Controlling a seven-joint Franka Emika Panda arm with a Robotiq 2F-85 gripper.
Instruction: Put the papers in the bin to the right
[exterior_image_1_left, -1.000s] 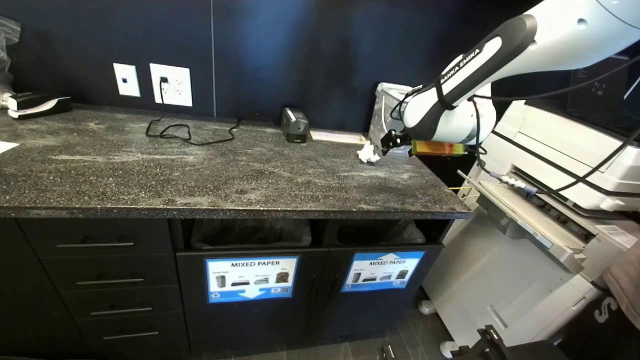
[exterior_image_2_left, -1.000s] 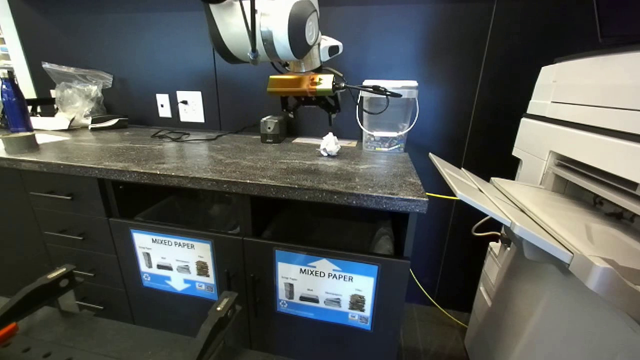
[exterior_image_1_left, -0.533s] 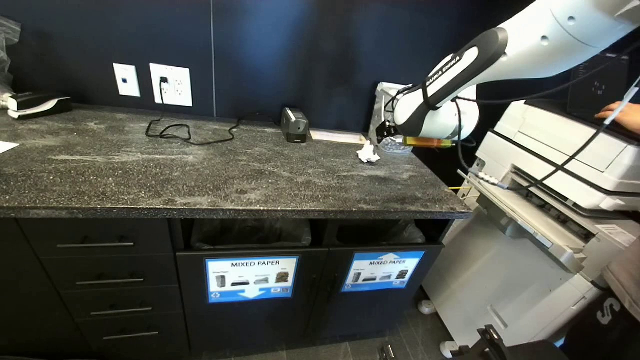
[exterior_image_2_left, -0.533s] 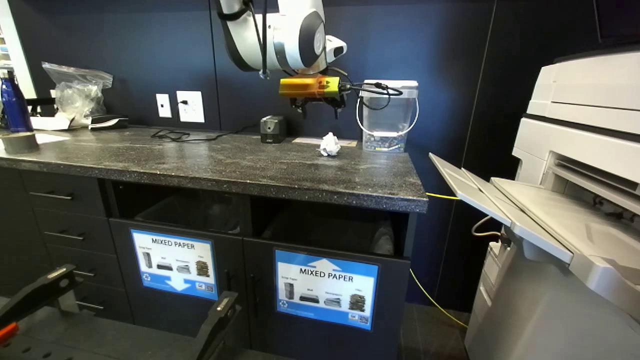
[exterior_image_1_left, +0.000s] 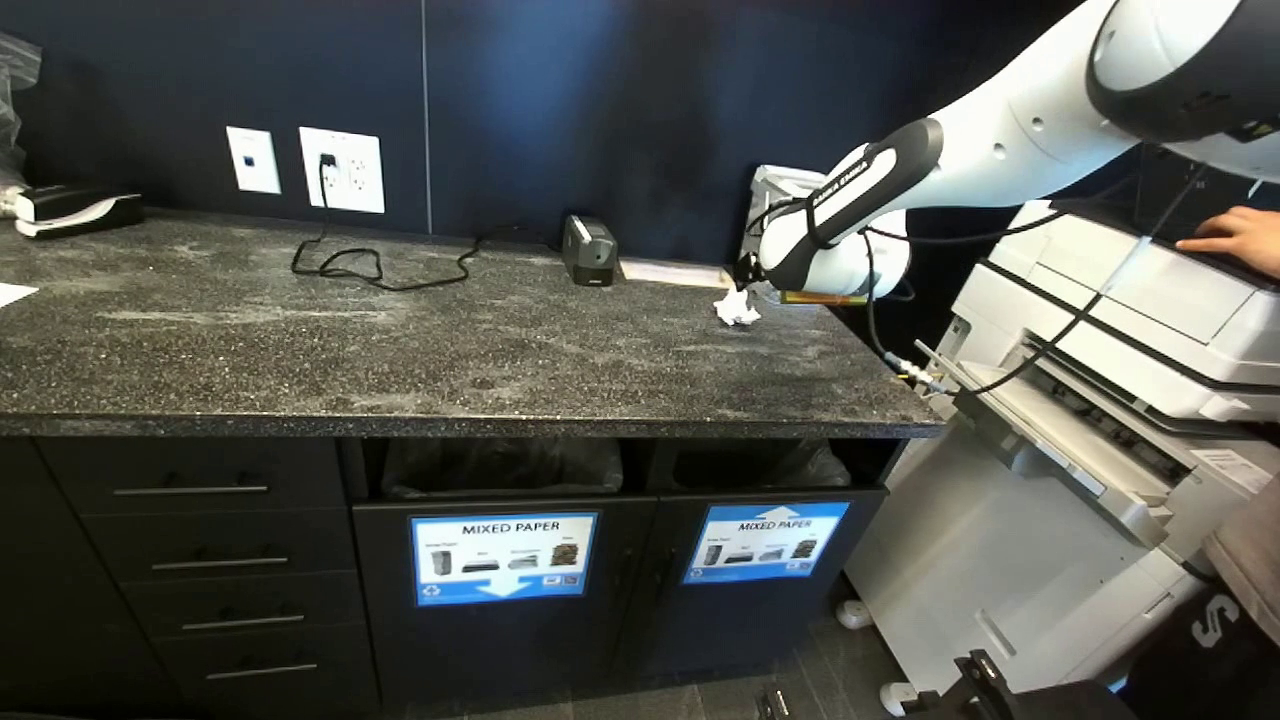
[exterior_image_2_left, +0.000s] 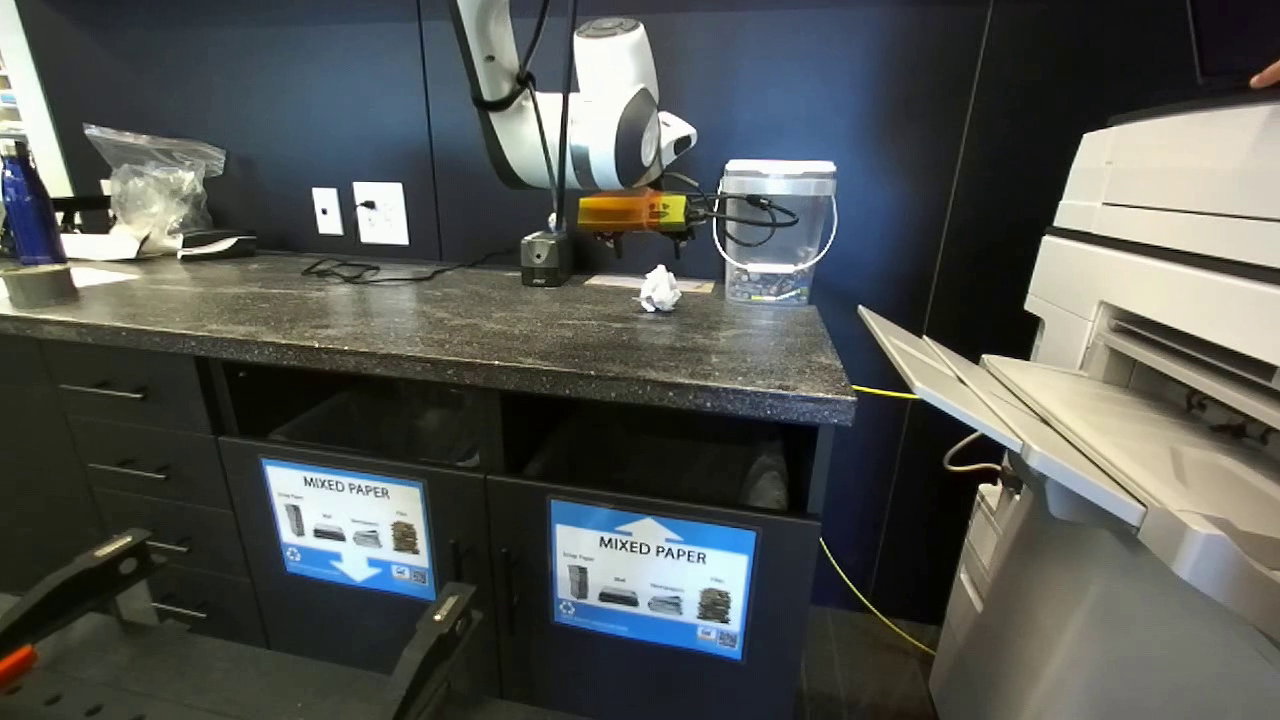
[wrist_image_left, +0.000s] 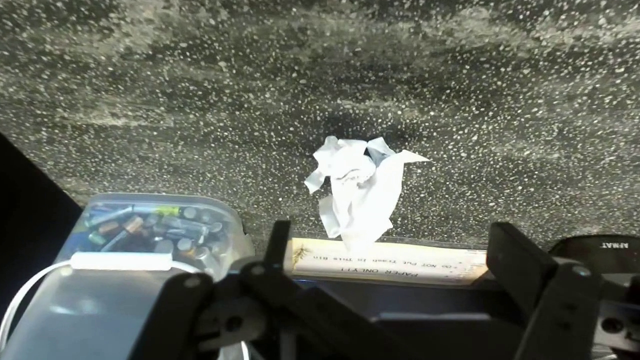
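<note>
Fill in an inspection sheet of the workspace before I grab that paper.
Surface: dark, speckled, pale-streaked countertop.
Job's things: one crumpled paper on the countertop; right bin below it.
Clutter: pencil sharpener, clear bucket with small items inside, printed strip, plastic bag, blue bottle.
Hand: open above the countertop, nothing gripped.
Cables: black cord from the wall outlet lies on the countertop.
Surroundings: printer beside the countertop, person partly in view there.

Can see a white-and-black robot arm (exterior_image_1_left: 1010, 125) angled down from the upper right, with its black gripper (exterior_image_1_left: 746, 270) right by a crumpled white paper wad (exterior_image_1_left: 737, 307) on a dark speckled countertop (exterior_image_1_left: 500, 350); cannot tell whether touching. Below the countertop's right end, can make out a dark rectangular bin slot (exterior_image_1_left: 745, 468) over a blue-and-white picture label (exterior_image_1_left: 766, 543); at far right, a bare hand (exterior_image_1_left: 1246, 239) by a pale printer (exterior_image_1_left: 1170, 312).
</note>
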